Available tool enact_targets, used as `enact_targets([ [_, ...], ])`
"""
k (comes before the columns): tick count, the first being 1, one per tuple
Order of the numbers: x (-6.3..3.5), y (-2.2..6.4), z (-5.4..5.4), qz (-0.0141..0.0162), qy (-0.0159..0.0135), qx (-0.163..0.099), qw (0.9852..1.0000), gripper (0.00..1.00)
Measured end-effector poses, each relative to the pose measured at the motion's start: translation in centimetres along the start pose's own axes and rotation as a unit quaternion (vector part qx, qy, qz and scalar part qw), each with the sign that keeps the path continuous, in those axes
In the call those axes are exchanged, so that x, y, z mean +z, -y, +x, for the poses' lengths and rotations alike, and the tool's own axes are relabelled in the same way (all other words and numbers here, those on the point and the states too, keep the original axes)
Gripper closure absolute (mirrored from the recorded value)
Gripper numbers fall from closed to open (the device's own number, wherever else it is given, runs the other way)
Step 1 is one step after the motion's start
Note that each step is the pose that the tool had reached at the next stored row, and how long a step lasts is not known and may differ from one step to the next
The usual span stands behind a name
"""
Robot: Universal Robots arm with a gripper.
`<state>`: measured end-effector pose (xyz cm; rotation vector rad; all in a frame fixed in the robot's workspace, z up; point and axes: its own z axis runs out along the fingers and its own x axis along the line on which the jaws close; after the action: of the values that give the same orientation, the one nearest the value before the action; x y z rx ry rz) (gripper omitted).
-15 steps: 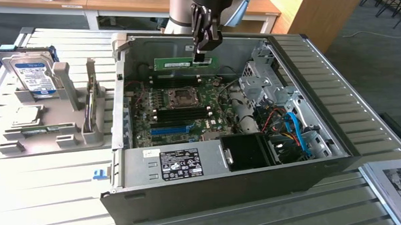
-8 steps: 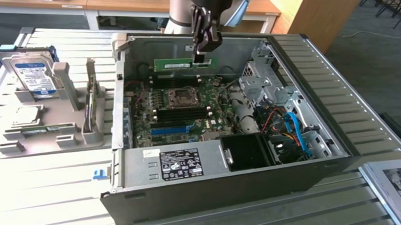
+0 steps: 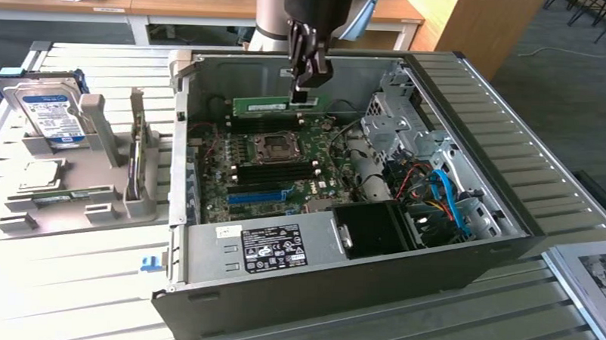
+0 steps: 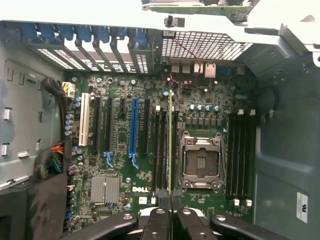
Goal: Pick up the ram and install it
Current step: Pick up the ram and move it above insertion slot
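1. The end effector (image 3: 303, 94) hangs over the open computer case (image 3: 503, 222), which lies on its side on the slatted worktop (image 3: 87, 283).
2. Its fingers are nearly closed and pinch the ram (image 3: 270, 104), a green stick held on edge with its long side level.
3. In the exterior view the ram is just above the motherboard (image 3: 282, 173), near the far wall of the case and beyond the CPU socket (image 3: 276, 144).
4. In the wrist view the ram (image 4: 170, 145) shows edge-on as a thin line running straight out from the end effector (image 4: 171, 202). It lies along the black memory slots (image 4: 161, 150), just beside the CPU socket (image 4: 201, 162).
5. Whether the ram already touches a slot cannot be told.
6. A long blue slot (image 4: 133, 132) lies further along the board, well apart from the ram.
7. Outside the case, on the exterior view's left, a hard drive (image 3: 53, 116) stands upright in a grey holder (image 3: 100, 201).
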<state>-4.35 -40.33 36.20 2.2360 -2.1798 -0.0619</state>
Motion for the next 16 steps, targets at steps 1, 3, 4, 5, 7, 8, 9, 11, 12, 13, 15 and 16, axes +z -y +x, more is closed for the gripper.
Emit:
enact_targets([
  [1,0.18,0.01,0.0,0.0000,0.0000,0.000,1.0000,0.88],
  [3,0.54,0.02,0.0,0.0000,0.0001,0.000,1.0000,0.88],
  [4,0.72,0.03,0.0,0.0001,0.0000,0.000,1.0000,0.88],
  [5,0.91,0.04,0.0,0.0000,0.0000,0.000,1.0000,0.88],
  [7,1.26,0.05,0.0,0.0000,0.0000,0.000,1.0000,0.88],
  [8,1.43,0.06,0.0,0.0000,0.0000,0.000,1.0000,0.88],
  [9,1.59,0.06,0.0,0.0000,0.0000,0.000,1.0000,0.88],
  [11,1.90,0.08,0.0,0.0000,0.0001,0.001,1.0000,0.88],
  [12,2.03,0.08,0.0,0.0000,0.0001,0.001,1.0000,0.88],
  [13,2.16,0.09,0.0,0.0001,0.0001,0.001,1.0000,0.88],
  [15,2.40,0.10,0.0,0.0001,0.0001,0.002,1.0000,0.88],
  [16,2.52,0.10,0.0,0.0001,0.0001,0.002,1.0000,0.88],
])
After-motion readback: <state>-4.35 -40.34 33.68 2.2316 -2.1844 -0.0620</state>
